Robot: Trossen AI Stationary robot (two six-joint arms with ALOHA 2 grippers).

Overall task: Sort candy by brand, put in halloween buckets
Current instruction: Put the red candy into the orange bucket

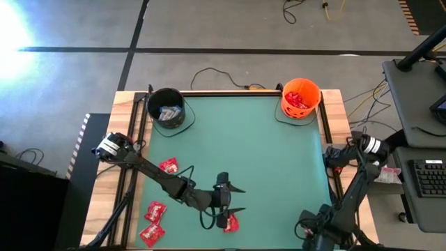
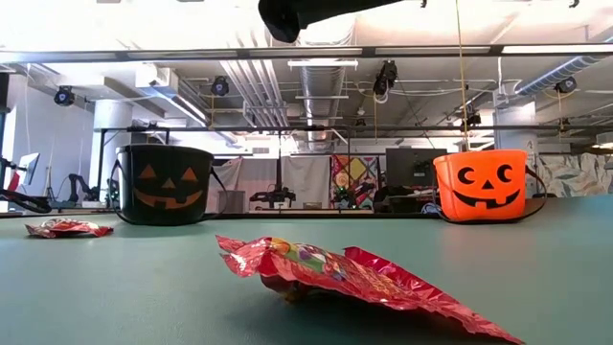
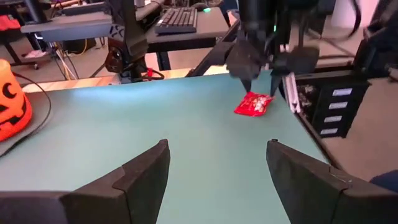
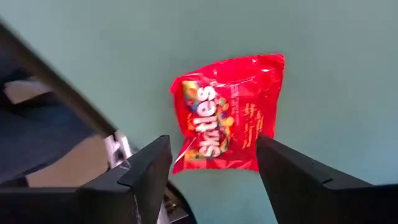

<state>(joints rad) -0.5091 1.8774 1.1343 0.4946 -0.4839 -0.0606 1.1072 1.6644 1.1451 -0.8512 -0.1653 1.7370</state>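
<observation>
A red candy packet lies flat on the green table near its near right corner. My right gripper hangs open just above it, pointing down, one finger on either side; the left wrist view shows that gripper over the packet. My left gripper is open and level over the table's near middle, with nothing between its fingers. Another red packet lies beside it. The black bucket at the far left holds white-and-blue candy. The orange bucket at the far right holds red packets.
Three more red packets lie on the table's left side. A black frame borders the mat. A desk with a keyboard stands beyond the table's right edge. The middle of the mat is bare.
</observation>
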